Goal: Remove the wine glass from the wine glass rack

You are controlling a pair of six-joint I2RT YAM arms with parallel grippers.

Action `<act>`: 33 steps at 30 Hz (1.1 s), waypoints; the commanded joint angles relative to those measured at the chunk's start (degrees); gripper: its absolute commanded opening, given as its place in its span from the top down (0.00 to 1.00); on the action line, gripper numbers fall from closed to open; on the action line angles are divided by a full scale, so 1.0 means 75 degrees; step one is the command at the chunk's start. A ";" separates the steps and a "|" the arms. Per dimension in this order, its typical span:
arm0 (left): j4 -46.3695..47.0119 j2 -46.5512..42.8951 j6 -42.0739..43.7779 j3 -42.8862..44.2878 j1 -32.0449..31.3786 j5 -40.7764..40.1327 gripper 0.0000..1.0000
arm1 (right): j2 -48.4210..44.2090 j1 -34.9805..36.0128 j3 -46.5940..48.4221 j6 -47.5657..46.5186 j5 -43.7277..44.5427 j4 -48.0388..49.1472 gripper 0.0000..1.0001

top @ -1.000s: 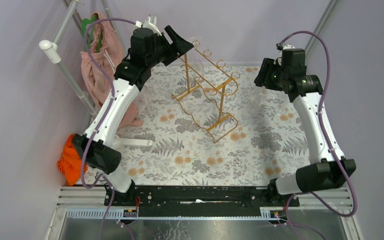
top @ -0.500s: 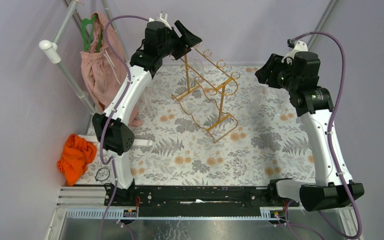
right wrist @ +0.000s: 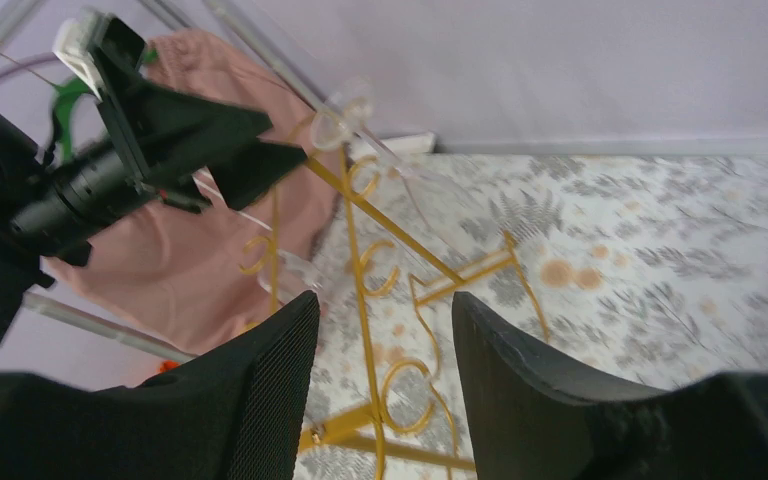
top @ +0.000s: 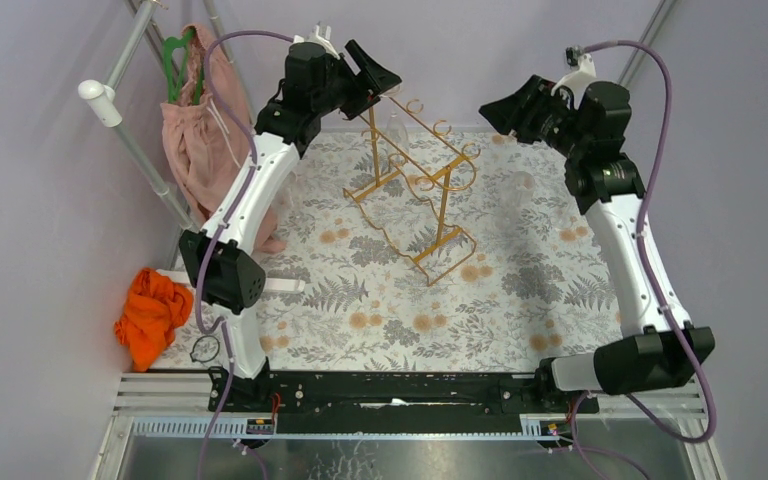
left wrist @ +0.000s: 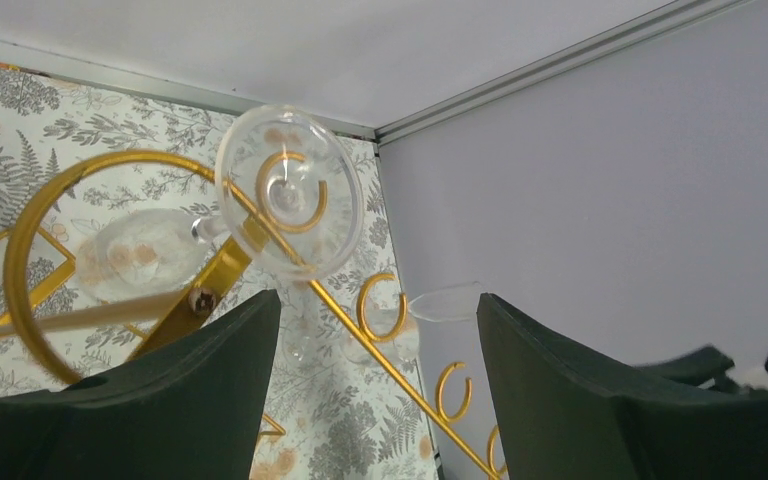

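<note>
Wine glass (left wrist: 288, 192) hangs by its foot in the end loop of the gold wire rack (top: 442, 205), top centre of my overhead view. My left pincer (left wrist: 378, 310) is spread open just below that foot in the wrist frame, not touching it. My right pincer (right wrist: 385, 310) is open too, upper right, facing the rack over the floral surface (top: 380, 310).

pink garment (top: 195, 140) on green hanger (top: 172, 55), far left; orange cloth (top: 150, 315) crumpled beside floral mat (top: 410, 300).
</note>
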 commanded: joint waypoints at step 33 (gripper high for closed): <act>0.0378 -0.4893 0.0779 -0.4397 -0.1037 -0.1385 0.20 | 0.6835 0.1129 0.7053 0.1711 -0.1490 0.0787 0.48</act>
